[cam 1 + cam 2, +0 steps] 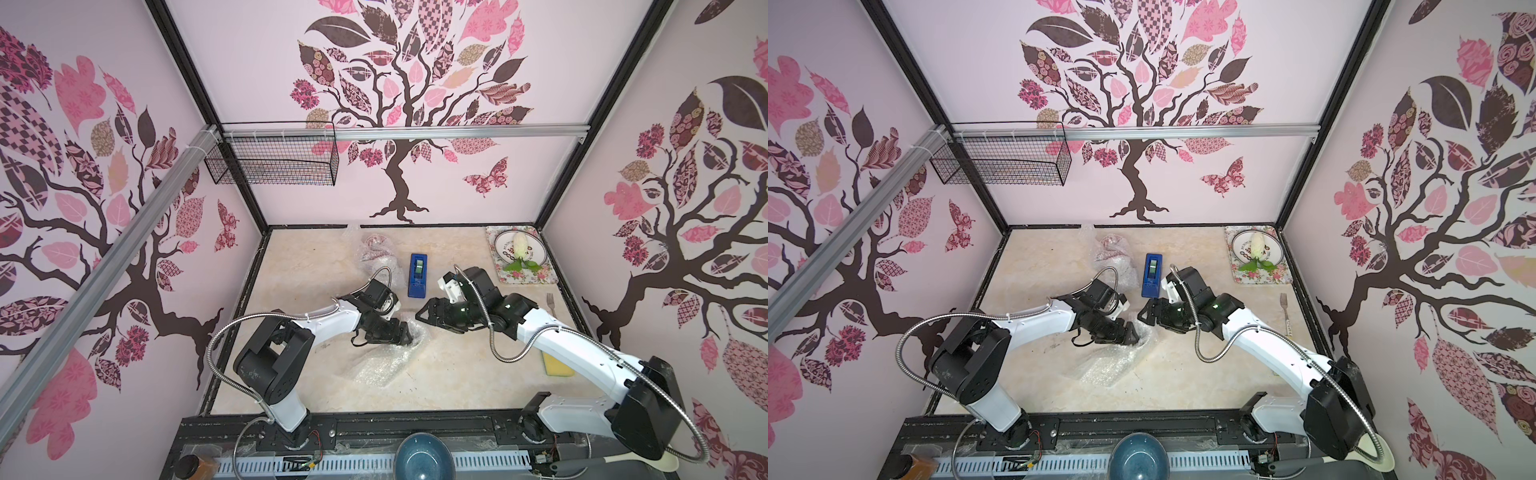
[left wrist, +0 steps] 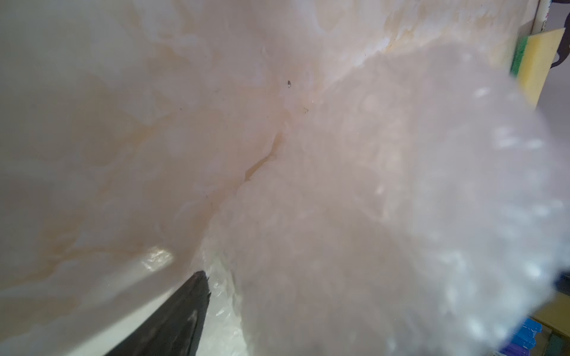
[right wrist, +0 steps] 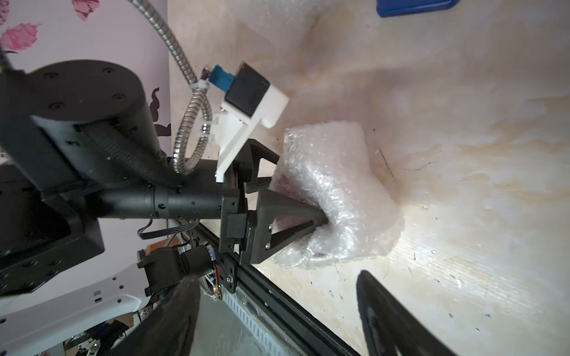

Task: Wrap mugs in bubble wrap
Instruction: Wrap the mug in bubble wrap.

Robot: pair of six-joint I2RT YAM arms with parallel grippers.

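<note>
A sheet of bubble wrap (image 1: 376, 365) lies crumpled at the table's middle, bunched into a bundle (image 3: 336, 185). A faint pink tint shows through the bundle, and no mug shows plainly. My left gripper (image 1: 410, 334) is open, its fingers (image 3: 290, 215) astride the bundle's near end, one tip dented into the wrap. In the left wrist view only one finger (image 2: 185, 314) shows, and wrap (image 2: 385, 215) hides the rest. My right gripper (image 1: 419, 314) hovers just right of the bundle, open and empty. A second wrapped bundle (image 1: 376, 253) with red inside sits at the back.
A blue tape dispenser (image 1: 418, 270) stands between the back bundle and my right arm. A floral tray (image 1: 548, 274) with a plate is at the back right, with a fork (image 1: 550, 303) and a yellow sponge (image 1: 557, 365) along the right edge. A blue bowl (image 1: 422, 457) sits on the front rail.
</note>
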